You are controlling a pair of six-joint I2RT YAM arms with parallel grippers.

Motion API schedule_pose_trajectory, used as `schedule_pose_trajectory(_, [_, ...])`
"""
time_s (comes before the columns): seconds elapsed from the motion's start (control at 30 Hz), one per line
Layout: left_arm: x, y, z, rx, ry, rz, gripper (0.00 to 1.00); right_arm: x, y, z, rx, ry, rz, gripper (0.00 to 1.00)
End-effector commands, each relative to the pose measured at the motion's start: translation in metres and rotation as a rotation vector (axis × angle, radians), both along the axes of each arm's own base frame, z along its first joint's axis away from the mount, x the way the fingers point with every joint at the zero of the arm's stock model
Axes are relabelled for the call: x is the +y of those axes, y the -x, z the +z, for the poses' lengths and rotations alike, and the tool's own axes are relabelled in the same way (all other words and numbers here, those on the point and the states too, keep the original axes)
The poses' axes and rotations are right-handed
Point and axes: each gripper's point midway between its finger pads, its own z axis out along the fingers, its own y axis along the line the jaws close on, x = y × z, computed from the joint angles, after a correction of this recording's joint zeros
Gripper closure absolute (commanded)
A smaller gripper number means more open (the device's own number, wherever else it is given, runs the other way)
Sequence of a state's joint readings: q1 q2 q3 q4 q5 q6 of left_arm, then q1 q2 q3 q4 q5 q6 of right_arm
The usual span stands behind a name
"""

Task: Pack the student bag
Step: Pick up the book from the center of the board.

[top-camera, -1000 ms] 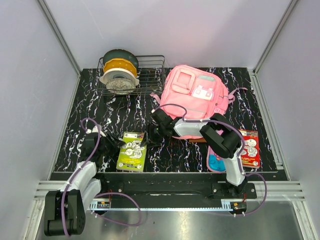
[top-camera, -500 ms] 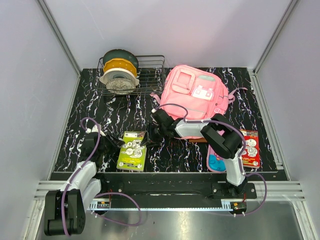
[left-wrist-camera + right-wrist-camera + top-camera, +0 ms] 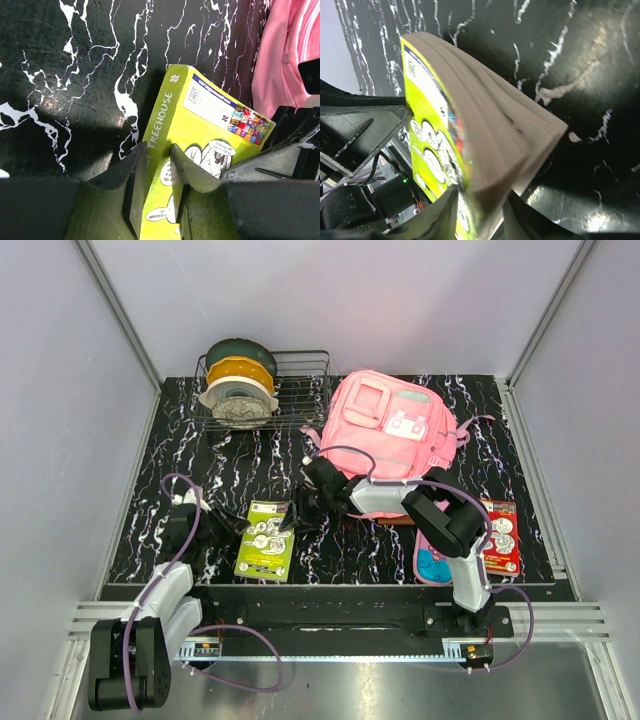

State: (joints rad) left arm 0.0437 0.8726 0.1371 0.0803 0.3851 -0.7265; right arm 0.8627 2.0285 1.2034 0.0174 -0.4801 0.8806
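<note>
Two-armed pickup of the green book [image 3: 263, 540] at the counter's [image 3: 200, 460] front edge: left pincer [image 3: 157, 150] clenched on its spine, right pincer [image 3: 480, 197] straddling the pages, grip unclear. Next, probably lift it toward the student bag [image 3: 385, 425], back-right.

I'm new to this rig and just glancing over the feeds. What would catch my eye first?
The large soft pink fabric backpack at the table's far middle-right dominates. Nearer, left of centre, a lime-green paperback comic book lies between the left pincer and the right pincer, each straddling one edge. A black wire dish rack of plates and bowls stands at the far left.
</note>
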Motion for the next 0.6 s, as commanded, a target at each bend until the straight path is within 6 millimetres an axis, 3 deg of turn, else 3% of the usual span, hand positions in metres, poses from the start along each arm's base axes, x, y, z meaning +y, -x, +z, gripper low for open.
schedule_pose_trajectory(0.0, [-0.032, 0.005, 0.024, -0.059, 0.129, -0.151, 0.72, 0.032, -0.014, 0.04, -0.101, -0.126, 0.025, 0.64])
schedule_pose_trajectory(0.17, [-0.032, 0.005, 0.025, -0.059, 0.13, -0.151, 0.72, 0.028, -0.015, 0.04, -0.121, -0.117, 0.019, 1.0])
schedule_pose_trajectory(0.27, [-0.035, 0.001, 0.039, -0.112, 0.129, -0.179, 0.63, 0.022, -0.015, 0.048, -0.157, -0.104, 0.016, 1.0])
schedule_pose_trajectory(0.3, [-0.037, -0.004, 0.053, -0.164, 0.127, -0.206, 0.55, 0.02, -0.017, 0.052, -0.174, -0.102, 0.004, 1.0])
schedule_pose_trajectory(0.33, [-0.038, -0.007, 0.064, -0.203, 0.122, -0.221, 0.3, 0.018, -0.016, 0.066, -0.199, -0.121, 0.007, 1.0])
schedule_pose_trajectory(0.4, [-0.036, -0.016, 0.097, -0.317, 0.069, -0.24, 0.15, 0.013, -0.013, 0.074, -0.232, -0.126, 0.025, 1.0])
schedule_pose_trajectory(0.43, [-0.034, -0.018, 0.105, -0.333, 0.051, -0.24, 0.01, 0.011, -0.012, 0.088, -0.255, -0.149, 0.03, 1.0])
schedule_pose_trajectory(0.47, [-0.031, -0.024, 0.126, -0.386, 0.023, -0.233, 0.01, 0.009, -0.008, 0.091, -0.266, -0.159, 0.051, 1.0])
schedule_pose_trajectory(0.57, [-0.03, -0.032, 0.15, -0.432, 0.013, -0.232, 0.01, 0.004, 0.001, 0.113, -0.309, -0.208, 0.077, 1.0])
